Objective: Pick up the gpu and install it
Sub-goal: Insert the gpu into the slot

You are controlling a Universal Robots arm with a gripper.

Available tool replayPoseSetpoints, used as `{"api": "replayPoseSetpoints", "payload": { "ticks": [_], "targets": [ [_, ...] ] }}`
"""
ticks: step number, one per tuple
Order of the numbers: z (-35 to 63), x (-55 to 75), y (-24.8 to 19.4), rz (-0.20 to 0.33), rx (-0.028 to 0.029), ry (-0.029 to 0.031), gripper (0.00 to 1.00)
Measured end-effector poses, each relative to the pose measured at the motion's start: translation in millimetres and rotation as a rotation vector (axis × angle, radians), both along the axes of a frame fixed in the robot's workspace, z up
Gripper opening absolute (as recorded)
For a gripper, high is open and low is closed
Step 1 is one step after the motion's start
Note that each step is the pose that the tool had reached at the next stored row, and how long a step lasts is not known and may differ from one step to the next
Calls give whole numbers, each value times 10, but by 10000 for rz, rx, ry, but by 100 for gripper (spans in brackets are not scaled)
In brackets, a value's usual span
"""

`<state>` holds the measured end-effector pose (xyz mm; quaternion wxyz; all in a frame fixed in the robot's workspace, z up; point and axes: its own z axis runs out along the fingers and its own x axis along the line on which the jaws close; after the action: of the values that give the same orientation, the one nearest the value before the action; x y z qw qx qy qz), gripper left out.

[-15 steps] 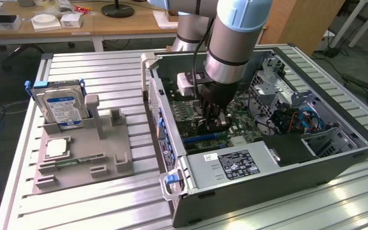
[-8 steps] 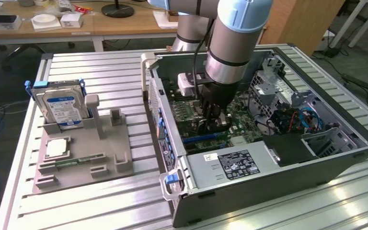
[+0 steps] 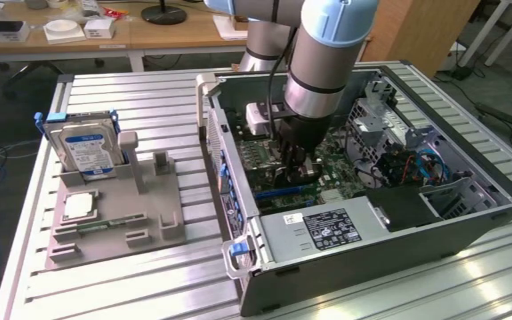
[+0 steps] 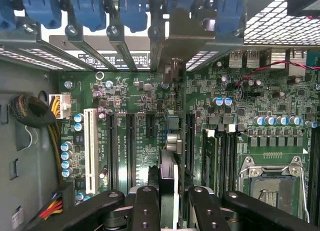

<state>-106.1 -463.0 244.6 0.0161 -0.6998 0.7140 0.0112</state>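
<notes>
Nearest us, the power supply sits in the open computer case. Farther in, our gripper grasps the gpu, which stands edge-on among the motherboard expansion slots.

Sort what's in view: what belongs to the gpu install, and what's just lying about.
Job in hand: gpu, edge-on in the pincer; motherboard; computer case.
Lying about: hard drive, memory stick, processor chip, all on the grey holder.

High exterior overview; wrist close above motherboard.
</notes>
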Motion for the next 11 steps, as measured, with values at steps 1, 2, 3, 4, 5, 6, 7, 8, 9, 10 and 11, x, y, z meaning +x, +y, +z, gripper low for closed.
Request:
{"api": "replayPoseSetpoints", "payload": {
  "ticks": [1, 2, 3, 4, 5, 6, 7, 8, 9, 10, 11],
  "targets": [
    [-3, -4, 0, -1, 0, 0, 27],
    [-8, -11, -1, -1, -2, 0, 27],
    [-12, -18, -1, 1, -2, 0, 27],
    [-18, -24, 0, 0, -1, 0, 27],
    [-27, -26, 0, 1, 1, -1, 27],
    [-38, -27, 0, 3, 0, 0, 27],
    [-50, -28, 0, 3, -1, 0, 27],
    [-63, -30, 0, 1, -1, 0, 27],
    [-76, -31, 0, 1, 0, 0, 27],
    [-87, -32, 0, 1, 0, 0, 27],
    [-95, -33, -1, 2, -3, 1, 27]
  ]
}}
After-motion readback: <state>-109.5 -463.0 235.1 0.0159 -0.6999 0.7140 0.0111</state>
